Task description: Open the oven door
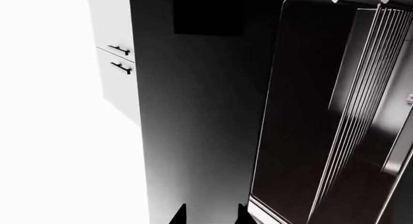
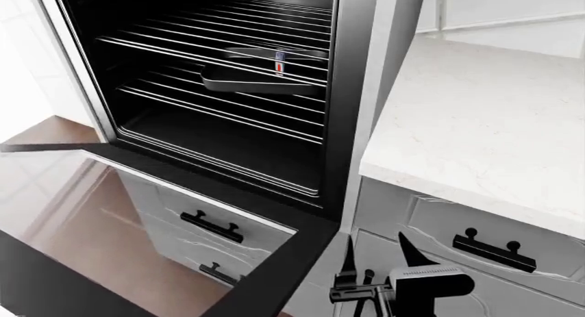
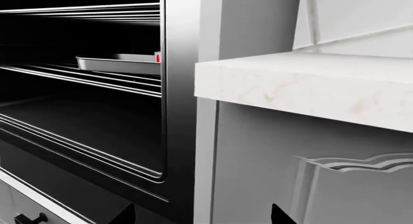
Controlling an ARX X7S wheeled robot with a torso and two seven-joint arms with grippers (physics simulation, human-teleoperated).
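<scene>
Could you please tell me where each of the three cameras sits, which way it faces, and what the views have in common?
Head view: high on the robot, looking down into the open oven, over the lowered oven door and the counter; the right gripper shows.
Left wrist view: near the left gripper, facing the oven's dark side and racks; only fingertips show.
Right wrist view: low, facing the oven's edge and the counter; the right gripper's fingertips show.
Shared: head and right wrist both show the baking tray on a rack.
</scene>
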